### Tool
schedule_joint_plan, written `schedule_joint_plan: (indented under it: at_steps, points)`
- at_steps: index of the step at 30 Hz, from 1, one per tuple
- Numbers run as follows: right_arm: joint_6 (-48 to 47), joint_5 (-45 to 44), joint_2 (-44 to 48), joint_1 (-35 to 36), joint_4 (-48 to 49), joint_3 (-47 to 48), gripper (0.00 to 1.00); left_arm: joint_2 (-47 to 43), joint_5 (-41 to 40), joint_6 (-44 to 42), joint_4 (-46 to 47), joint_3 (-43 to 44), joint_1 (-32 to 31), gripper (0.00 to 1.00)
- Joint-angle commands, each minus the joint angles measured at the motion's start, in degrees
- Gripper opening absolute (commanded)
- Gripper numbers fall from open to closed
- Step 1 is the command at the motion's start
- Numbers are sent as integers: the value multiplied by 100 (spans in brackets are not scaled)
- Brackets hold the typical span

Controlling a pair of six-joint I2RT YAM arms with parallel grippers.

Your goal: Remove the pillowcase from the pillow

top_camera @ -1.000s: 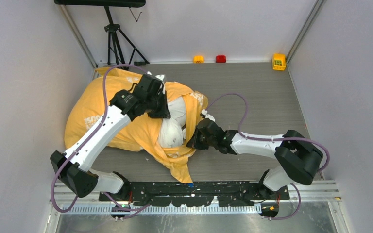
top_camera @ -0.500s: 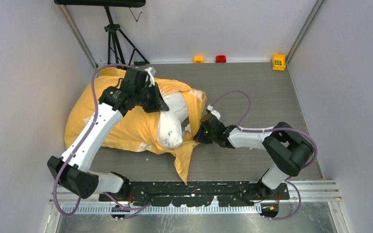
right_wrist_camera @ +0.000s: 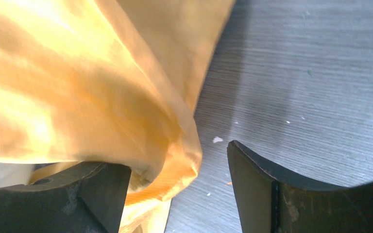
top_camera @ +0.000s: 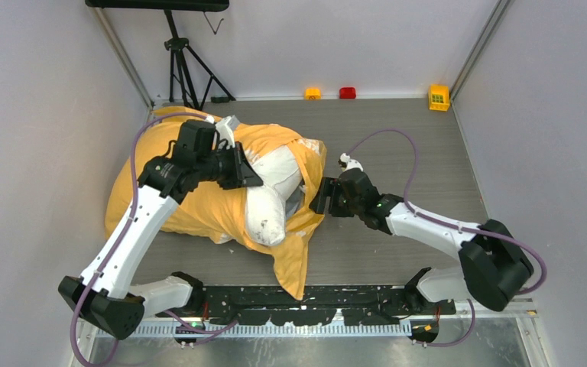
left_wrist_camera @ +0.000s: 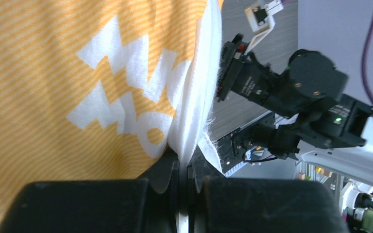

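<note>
The orange-yellow pillowcase (top_camera: 199, 206) lies bunched at the table's left, and one flap trails toward the near edge. The white pillow (top_camera: 271, 195) bulges out of its opening. My left gripper (top_camera: 254, 177) sits at the opening's rim. In the left wrist view it (left_wrist_camera: 183, 162) is shut on a white fold with a frayed edge, running beside the printed orange pillowcase (left_wrist_camera: 53, 73). My right gripper (top_camera: 322, 197) is at the bundle's right side. It (right_wrist_camera: 177, 160) is open, and a loose corner of the pillowcase (right_wrist_camera: 77, 73) rests against its left finger (right_wrist_camera: 102, 194).
Small yellow (top_camera: 312, 93) and red (top_camera: 347, 92) blocks and a yellow-green block (top_camera: 439, 96) sit along the back edge. A tripod (top_camera: 179, 61) stands behind the grey table (top_camera: 413, 153). Walls close in on both sides. The right arm (left_wrist_camera: 296, 87) shows in the left wrist view.
The right gripper has opened, let go of the orange fabric and swung back to the right. The left gripper has barely moved and still holds its fold, and the flap now hangs straighter.
</note>
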State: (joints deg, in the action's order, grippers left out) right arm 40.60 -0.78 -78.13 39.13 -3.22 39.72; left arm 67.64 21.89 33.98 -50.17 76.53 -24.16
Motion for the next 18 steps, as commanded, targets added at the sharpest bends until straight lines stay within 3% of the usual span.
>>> schedule_joint_plan:
  at_steps: [1, 6, 11, 18]
  points:
    - [-835, 304, 691, -10, 73, 164, 77, -490, 520, -172, 730, -133, -44, 0]
    - [-1304, 367, 579, 111, -103, 619, 81, -604, 748, -485, 418, -190, -70, 0]
    - [-1428, -121, 310, 173, -370, 1046, 81, -704, 747, -563, 298, -153, -71, 0]
    - [-1133, -852, -81, -79, -501, 1607, 45, -731, 914, -561, 325, -151, -70, 0]
